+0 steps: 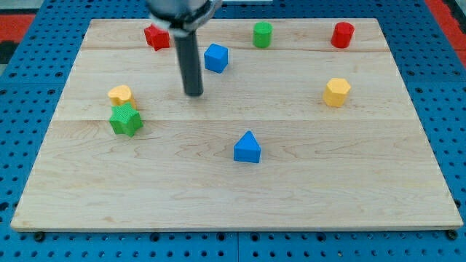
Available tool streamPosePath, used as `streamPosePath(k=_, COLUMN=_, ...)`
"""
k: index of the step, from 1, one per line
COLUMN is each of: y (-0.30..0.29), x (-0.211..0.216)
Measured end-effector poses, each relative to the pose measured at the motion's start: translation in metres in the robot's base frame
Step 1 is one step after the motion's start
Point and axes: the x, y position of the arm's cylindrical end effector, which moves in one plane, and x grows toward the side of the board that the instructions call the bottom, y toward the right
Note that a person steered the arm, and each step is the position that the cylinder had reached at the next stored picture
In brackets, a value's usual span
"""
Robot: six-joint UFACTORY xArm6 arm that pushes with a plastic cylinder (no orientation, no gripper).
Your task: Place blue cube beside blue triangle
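The blue cube (216, 57) sits near the view's top, a little left of centre. The blue triangle (247, 148) lies lower, near the middle of the wooden board (349, 189), well apart from the cube. My rod comes down from the view's top and my tip (194, 93) rests on the board just left of and below the blue cube, not touching it. The triangle is to the lower right of my tip.
A red star-like block (156, 36) lies at the top left, a green cylinder (262, 34) and a red cylinder (342, 34) along the top. A yellow hexagon-like block (336, 92) is at the right. A yellow block (121, 94) touches a green star block (126, 120) at the left.
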Motion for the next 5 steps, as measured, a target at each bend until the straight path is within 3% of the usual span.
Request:
streamPosePath(k=1, y=0.038, x=-0.051)
streamPosePath(k=2, y=0.076, x=-0.053)
streamPosePath(k=3, y=0.082, x=-0.085)
streamPosePath(k=5, y=0.058, x=-0.098)
